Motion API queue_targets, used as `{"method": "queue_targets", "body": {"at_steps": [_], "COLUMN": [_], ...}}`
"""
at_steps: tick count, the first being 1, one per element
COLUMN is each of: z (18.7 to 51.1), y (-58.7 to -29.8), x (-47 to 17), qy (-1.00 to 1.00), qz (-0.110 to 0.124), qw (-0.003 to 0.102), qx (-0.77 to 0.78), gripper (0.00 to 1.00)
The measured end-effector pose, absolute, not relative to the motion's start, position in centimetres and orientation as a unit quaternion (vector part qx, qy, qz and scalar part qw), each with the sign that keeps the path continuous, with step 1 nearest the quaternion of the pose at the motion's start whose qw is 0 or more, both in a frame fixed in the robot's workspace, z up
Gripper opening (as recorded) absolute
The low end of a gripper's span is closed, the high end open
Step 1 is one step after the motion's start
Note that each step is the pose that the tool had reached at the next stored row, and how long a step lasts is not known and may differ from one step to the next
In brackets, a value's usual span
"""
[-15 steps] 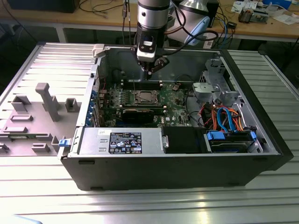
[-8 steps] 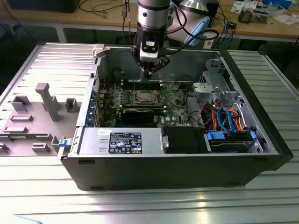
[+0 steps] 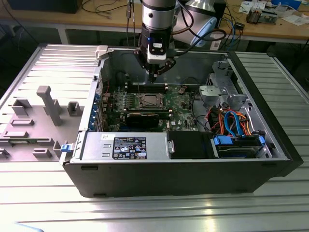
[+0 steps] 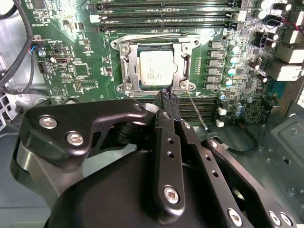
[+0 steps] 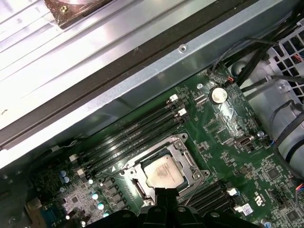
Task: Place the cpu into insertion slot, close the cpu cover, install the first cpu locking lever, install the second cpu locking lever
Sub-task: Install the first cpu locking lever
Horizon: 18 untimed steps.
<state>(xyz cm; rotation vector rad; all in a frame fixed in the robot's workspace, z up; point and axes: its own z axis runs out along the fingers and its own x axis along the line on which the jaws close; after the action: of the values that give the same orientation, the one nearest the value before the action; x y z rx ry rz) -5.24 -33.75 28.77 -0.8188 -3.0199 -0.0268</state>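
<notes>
Silver-grey metal on top: the small square cpu (image 4: 156, 68) is lying flat in the silvery-rimmed insertion slot (image 4: 120, 48), lid facing up, with no long axis to speak of. The black gripper (image 4: 166, 95) is hovering just beside it, fingers pressed together, pinching nothing. Light, stiff, probably fragile underneath, so I'd be taking it by the edges.
</notes>
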Motion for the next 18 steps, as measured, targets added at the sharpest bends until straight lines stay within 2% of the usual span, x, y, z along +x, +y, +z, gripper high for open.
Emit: {"method": "queue_targets", "body": {"at_steps": [18], "z": [28.77], "y": [-33.75], "x": [-5.24], "qy": [-0.976], "qz": [-0.008], "qw": [0.007], "qx": [-0.218], "gripper": [0.11]}}
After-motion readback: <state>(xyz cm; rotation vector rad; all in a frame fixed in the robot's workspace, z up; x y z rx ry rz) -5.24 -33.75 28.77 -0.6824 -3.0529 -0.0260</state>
